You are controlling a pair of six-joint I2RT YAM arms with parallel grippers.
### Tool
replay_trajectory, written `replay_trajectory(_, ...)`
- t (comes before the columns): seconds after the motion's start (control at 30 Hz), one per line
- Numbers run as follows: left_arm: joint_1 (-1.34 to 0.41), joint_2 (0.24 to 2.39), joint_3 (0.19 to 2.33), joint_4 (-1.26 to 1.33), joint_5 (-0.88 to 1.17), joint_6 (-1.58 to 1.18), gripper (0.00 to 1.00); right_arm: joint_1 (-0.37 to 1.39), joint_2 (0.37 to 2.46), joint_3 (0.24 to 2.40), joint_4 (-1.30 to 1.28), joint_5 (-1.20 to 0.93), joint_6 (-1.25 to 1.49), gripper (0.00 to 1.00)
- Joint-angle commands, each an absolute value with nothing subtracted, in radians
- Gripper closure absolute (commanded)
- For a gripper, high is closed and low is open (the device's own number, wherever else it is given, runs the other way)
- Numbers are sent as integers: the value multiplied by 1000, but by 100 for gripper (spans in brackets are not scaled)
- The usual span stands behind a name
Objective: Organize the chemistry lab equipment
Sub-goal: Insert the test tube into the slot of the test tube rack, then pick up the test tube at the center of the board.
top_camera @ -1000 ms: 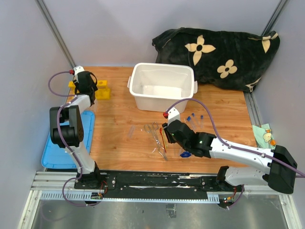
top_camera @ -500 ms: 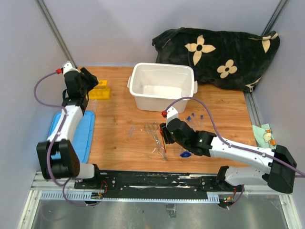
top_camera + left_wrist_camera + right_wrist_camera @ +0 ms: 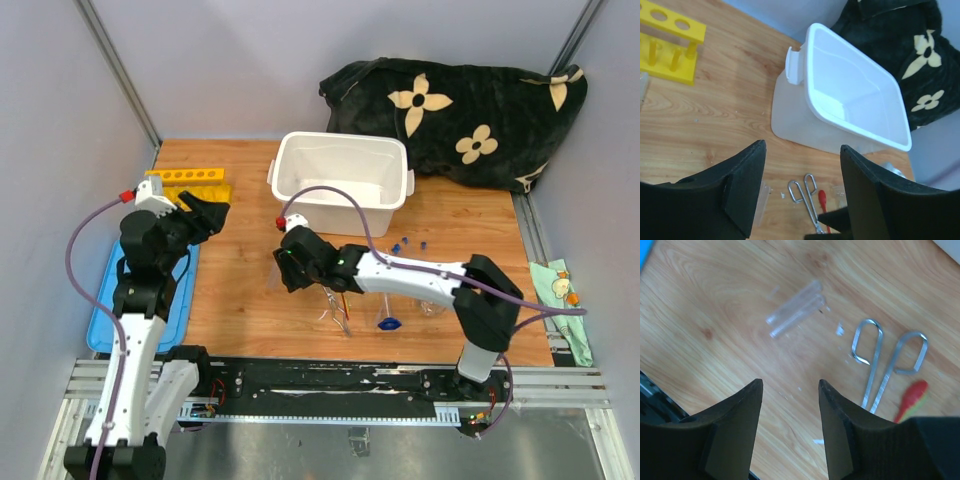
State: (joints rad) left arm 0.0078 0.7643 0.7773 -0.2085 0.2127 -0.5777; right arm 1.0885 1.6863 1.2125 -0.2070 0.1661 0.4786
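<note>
Probable next pick: two clear tubes (image 3: 794, 315), flat on the table (image 3: 715, 300), side by side and seemingly touching. Just ahead of the right hand (image 3: 790, 386), roughly centred on the gap between its fingers, not yet between them. Long axis on a diagonal in the right wrist view, one end low-left, the other up-right, so about halfway between along and across the closing line of the fingers. Right hand open, empty, touching nothing. Likely needs a wrist turn to square the fingers across that axis, then a short reach forward and down.

To the right of the tubes, near but apart: metal forceps (image 3: 885, 365), loop handles at the far end, and a thin red-orange tool (image 3: 910, 397) just beside them, partly hidden behind the right finger. Worth keeping clear of both on the way down.

Left hand (image 3: 802, 150) open too, empty, over the left part of the table, well apart from the tubes; from above, close to the yellow holed rack (image 3: 185, 180) and the blue lid (image 3: 100, 320). Right arm plainly the nearer one. Rack at the far left corner, upright, holes up, a plausible home for tubes. White bin (image 3: 340, 137) beyond the tubes, toward the back. Blue-capped tubes (image 3: 408, 243) and a blue-based glass piece (image 3: 390, 323) on the table on the other side of the right arm.
</note>
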Motion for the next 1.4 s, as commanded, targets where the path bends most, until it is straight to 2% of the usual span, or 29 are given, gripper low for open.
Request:
replay_trajectory(0.0,8,667,809,-345,203,-570,34,1086,1830,1369,-231,85,568,49)
replay_trajectory(0.4,8,644,801,-395,239,-559,34,1088,2054,1544,-327,189,670,51)
replay_trajectory(0.67,8,646,779,-374,266,-581,34,1086,2077,1538,-347,284,684,52)
replay_trajectory(1.37,8,652,749,-356,285,-590,34,1071,2111,1580,-312,261,660,54)
